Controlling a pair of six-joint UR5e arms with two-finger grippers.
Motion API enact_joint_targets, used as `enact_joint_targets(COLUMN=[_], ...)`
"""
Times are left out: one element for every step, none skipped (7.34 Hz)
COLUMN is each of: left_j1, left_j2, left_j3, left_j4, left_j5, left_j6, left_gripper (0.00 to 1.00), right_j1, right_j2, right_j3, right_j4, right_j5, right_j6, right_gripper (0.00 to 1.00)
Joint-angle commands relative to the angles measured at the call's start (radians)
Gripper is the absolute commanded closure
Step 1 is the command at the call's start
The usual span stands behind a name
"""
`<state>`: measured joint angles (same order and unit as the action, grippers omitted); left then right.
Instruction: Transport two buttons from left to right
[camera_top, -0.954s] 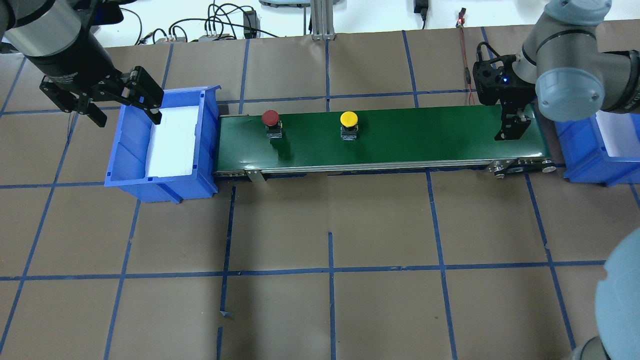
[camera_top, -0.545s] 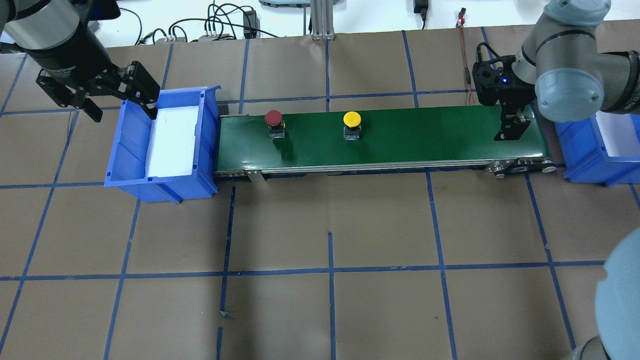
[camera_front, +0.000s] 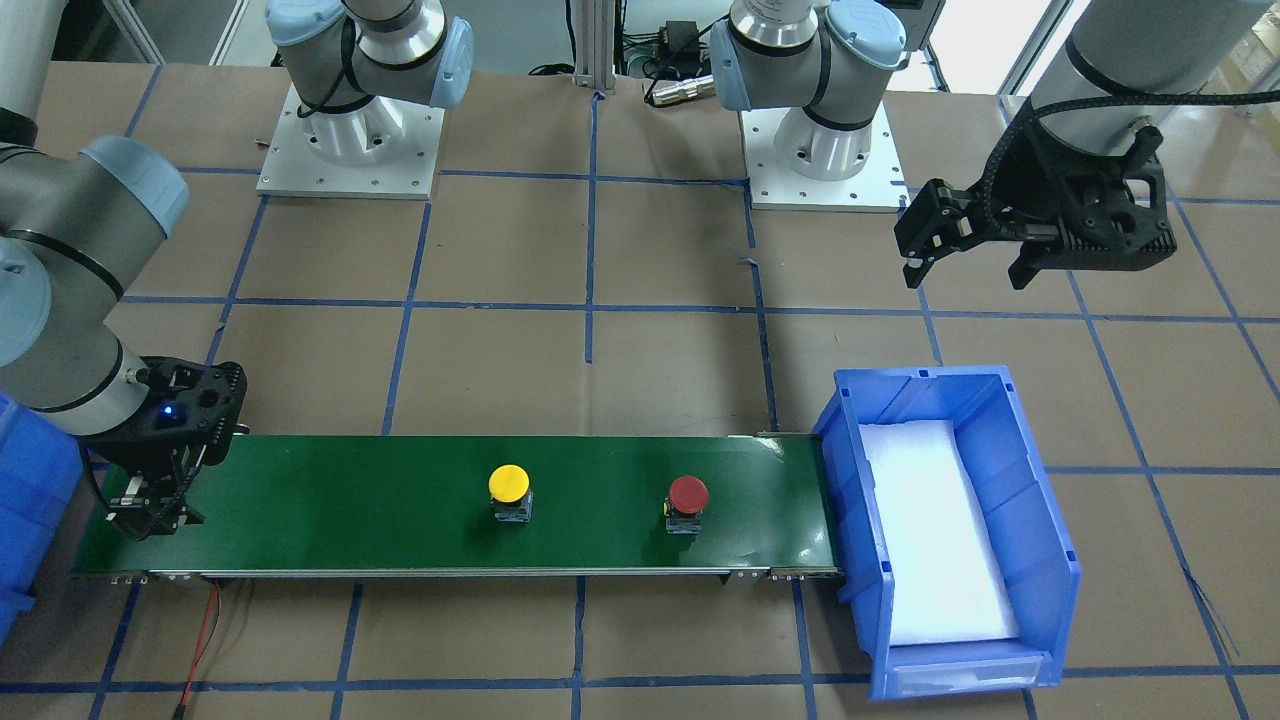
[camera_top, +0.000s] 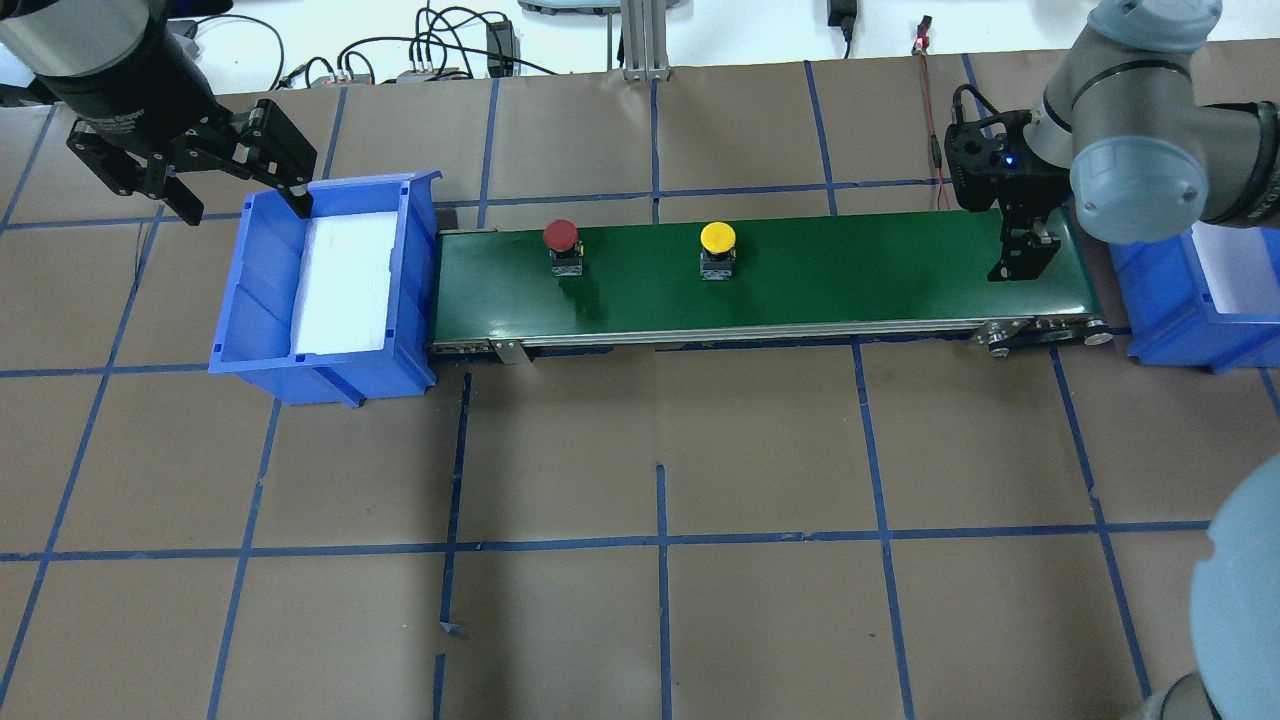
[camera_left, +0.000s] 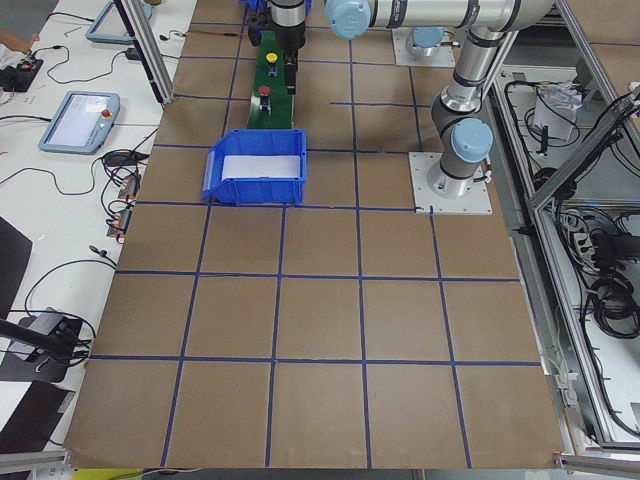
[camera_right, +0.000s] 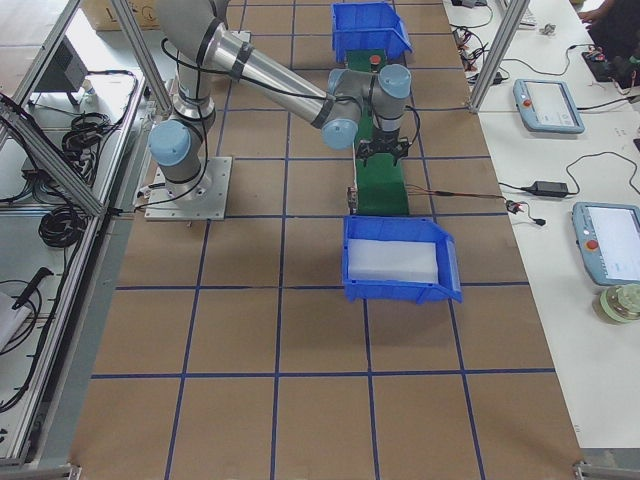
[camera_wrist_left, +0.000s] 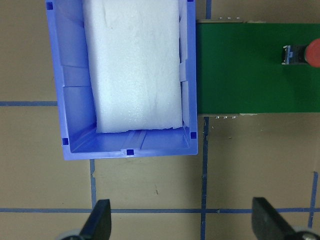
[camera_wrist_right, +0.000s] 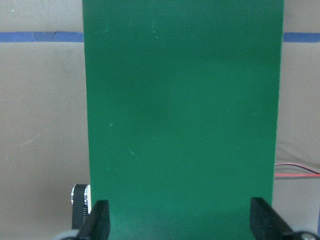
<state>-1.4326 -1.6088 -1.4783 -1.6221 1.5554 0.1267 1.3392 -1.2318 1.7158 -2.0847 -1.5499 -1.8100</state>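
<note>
The red button (camera_top: 561, 237) and the yellow button (camera_top: 717, 238) stand upright on the green conveyor belt (camera_top: 850, 280), the red one near its left end, the yellow one near the middle. They also show in the front view, red (camera_front: 688, 492) and yellow (camera_front: 508, 483). The red button shows at the right edge of the left wrist view (camera_wrist_left: 306, 52). My left gripper (camera_top: 240, 195) is open and empty, raised behind the left blue bin (camera_top: 230, 330). My right gripper (camera_top: 1020, 262) is open and empty, low over the belt's right end (camera_wrist_right: 181, 125).
The left bin holds only a white foam pad (camera_wrist_left: 135, 65). A second blue bin (camera_top: 1160, 320) stands past the belt's right end. A red wire (camera_top: 935, 150) runs behind the belt. Brown paper with blue tape lines covers the table.
Both buttons have moved right along the belt. My left gripper has barely moved. The right arm has not moved.
</note>
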Motion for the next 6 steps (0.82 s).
enact_joint_targets(left_j1=[-0.014,-0.020,-0.014,-0.011,-0.040,-0.072], left_j2=[0.010,0.053,0.087,0.064,0.081,0.078], left_j3=[0.001,-0.008,-0.008,0.018,0.018,-0.011], left_j4=[0.004,-0.055,-0.194,-0.153,-0.074,-0.079], left_j5=[-0.011,0.039,0.041,0.038,0.032,0.040], left_j6=[-0.012,-0.015,-0.039,-0.136,-0.163,-0.162], left_gripper=[0.00,0.00,0.00,0.00,0.00,0.00], right_j1=[0.000,0.000,0.000,0.000,0.000,0.000], right_j2=[0.000,-0.002,-0.003,-0.003,-0.002,-0.002], right_j3=[0.001,0.001,0.001,0.001,0.002,0.001], right_j4=[0.000,0.000,0.000,0.000,0.000,0.000], right_j5=[0.002,0.001,-0.002,-0.004,0.004,0.002], right_j6=[0.001,-0.002,0.000,-0.002,0.000,0.003], right_gripper=[0.02,0.02,0.02,0.02,0.02,0.02])
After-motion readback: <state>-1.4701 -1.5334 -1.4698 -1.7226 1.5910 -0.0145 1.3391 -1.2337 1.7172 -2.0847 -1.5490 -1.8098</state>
